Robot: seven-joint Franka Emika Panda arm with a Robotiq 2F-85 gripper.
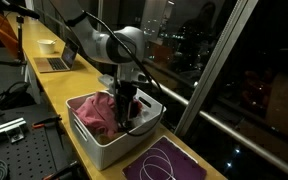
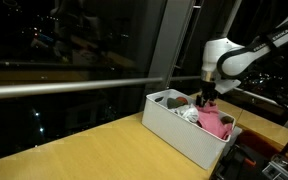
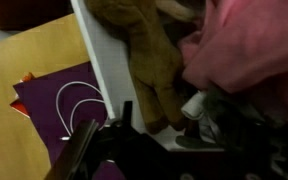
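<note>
My gripper (image 1: 127, 108) hangs down inside a white bin (image 1: 96, 150) on the wooden counter; it also shows in the other exterior view (image 2: 208, 100). The bin (image 2: 174, 125) holds a pink cloth (image 1: 99, 108) (image 2: 216, 122) (image 3: 254, 45), a brown plush item (image 3: 149, 55) and a small white and grey item (image 3: 196, 105). In the wrist view the jaws (image 3: 159, 135) are dark and low over the bin floor, next to the brown plush. Only the left finger shows clearly, but the jaws are wide open. Nothing is seen held.
A purple mat (image 1: 169, 162) (image 3: 54, 100) with a looped white cable (image 3: 79, 105) lies on the counter beside the bin. A laptop (image 1: 59, 62) and a bowl (image 1: 47, 44) sit further along. A window railing (image 1: 234, 125) runs close behind.
</note>
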